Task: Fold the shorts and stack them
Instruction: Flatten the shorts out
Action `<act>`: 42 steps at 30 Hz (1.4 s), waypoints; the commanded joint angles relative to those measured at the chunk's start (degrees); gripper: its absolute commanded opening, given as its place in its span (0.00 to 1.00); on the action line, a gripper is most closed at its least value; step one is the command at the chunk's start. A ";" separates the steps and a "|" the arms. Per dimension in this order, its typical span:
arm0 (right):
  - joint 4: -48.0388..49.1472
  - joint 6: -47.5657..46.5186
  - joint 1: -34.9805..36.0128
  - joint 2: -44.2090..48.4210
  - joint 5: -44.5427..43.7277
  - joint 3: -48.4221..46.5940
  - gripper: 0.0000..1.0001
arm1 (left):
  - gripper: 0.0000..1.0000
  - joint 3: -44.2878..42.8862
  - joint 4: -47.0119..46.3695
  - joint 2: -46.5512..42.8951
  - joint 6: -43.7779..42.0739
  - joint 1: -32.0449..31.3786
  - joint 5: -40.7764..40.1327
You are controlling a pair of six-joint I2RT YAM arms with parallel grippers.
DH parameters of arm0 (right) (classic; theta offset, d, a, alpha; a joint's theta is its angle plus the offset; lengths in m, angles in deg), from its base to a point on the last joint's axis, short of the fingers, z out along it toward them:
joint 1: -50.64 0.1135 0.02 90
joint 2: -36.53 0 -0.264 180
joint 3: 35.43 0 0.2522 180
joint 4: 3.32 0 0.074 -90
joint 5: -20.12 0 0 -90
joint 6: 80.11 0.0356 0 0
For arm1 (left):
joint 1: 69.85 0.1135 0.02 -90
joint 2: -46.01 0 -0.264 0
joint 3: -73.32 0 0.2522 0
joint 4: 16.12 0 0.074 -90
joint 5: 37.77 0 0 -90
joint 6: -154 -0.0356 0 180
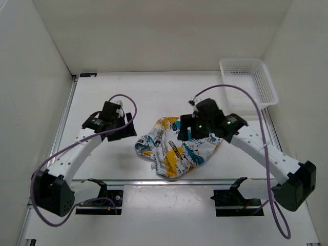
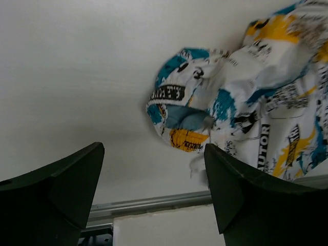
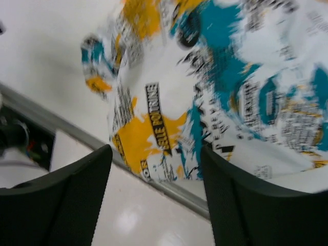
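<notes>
The shorts (image 1: 174, 146) lie crumpled in a heap at the middle front of the table, white with teal, yellow-orange and black print. My left gripper (image 1: 128, 128) hovers just left of the heap, open and empty; the left wrist view shows the shorts (image 2: 246, 97) ahead and to the right of its fingers (image 2: 241, 189). My right gripper (image 1: 185, 130) is over the heap's upper right part, open and empty; the right wrist view shows the shorts (image 3: 215, 87) filling the space beyond its fingers (image 3: 241, 200).
A white plastic mesh basket (image 1: 248, 82) stands at the back right corner. A metal rail (image 1: 169, 182) runs along the table's front edge, close to the heap. White walls enclose the table on the left, back and right.
</notes>
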 commanded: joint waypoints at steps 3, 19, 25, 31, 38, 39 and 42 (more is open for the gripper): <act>2.81 7.64 12.04 -5.51 -0.53 4.99 0.90 | 0.93 6.82 -10.00 7.64 4.18 -1.79 8.62; 9.41 8.72 21.02 -23.00 -9.31 3.17 0.13 | 0.11 1.99 -18.10 29.45 2.95 -3.46 9.86; 2.55 -2.50 10.05 -26.52 -11.87 -14.88 0.00 | 0.11 -8.53 -13.64 24.80 1.64 -0.30 7.92; -6.76 -12.63 0.81 -34.34 -9.59 -53.88 0.00 | 0.11 -34.51 -2.55 17.60 0.50 4.98 2.03; -5.73 -13.36 -2.53 -25.84 -10.37 -57.44 0.00 | 0.11 -50.83 -1.14 10.91 -3.02 2.45 4.05; -2.76 -12.83 -3.58 -20.95 -10.38 -53.49 0.00 | 0.11 -50.84 -1.14 10.30 -3.02 1.56 4.05; 2.61 -9.23 -5.86 -11.63 -10.38 -34.69 0.00 | 0.11 -51.89 -1.14 12.47 -2.32 -3.60 7.21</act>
